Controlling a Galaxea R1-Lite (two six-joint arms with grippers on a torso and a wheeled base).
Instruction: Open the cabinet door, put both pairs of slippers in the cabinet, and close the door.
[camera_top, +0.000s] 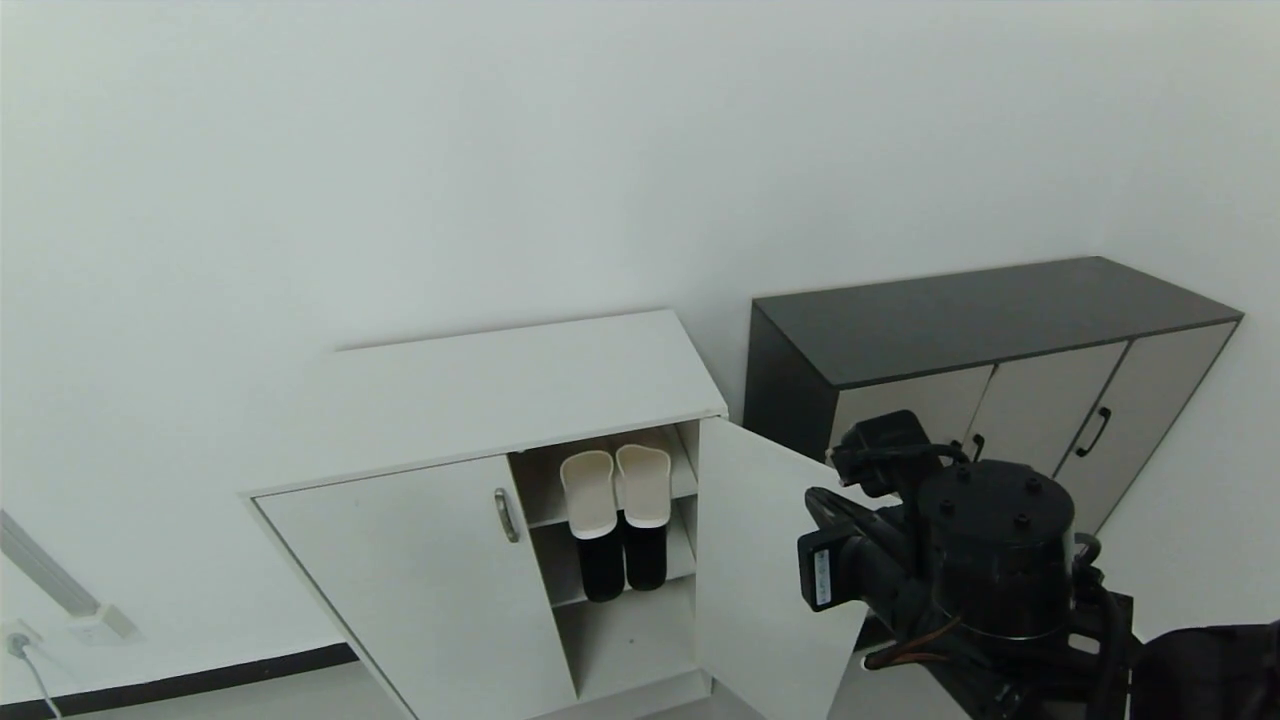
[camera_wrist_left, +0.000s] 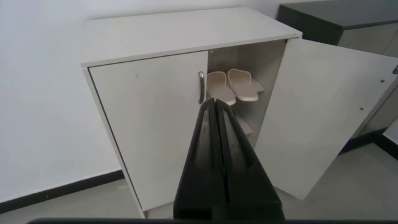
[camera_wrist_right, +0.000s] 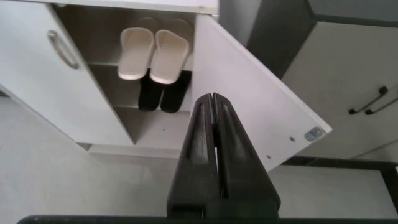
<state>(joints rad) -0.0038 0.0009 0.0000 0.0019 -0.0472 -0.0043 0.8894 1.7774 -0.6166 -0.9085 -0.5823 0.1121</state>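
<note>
A: Slipper count?
B: Two pairs (four slippers) inside the cabinet (camera_top: 500, 390): white pair (camera_top: 617, 490) on upper shelf, black pair (camera_top: 622, 565) just below. Right door (camera_top: 770, 560) open, left door (camera_top: 410, 570) closed.
A: Pincers?
B: Left pincer (camera_wrist_left: 215, 102) and right pincer (camera_wrist_right: 214, 98): fingers together.

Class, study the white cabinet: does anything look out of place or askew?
Only the right door of the white cabinet, which hangs wide open. The white slippers and black slippers sit straight, side by side on their shelves, ends seemingly overhanging the shelf fronts. Nothing looks spilled or damaged.
</note>
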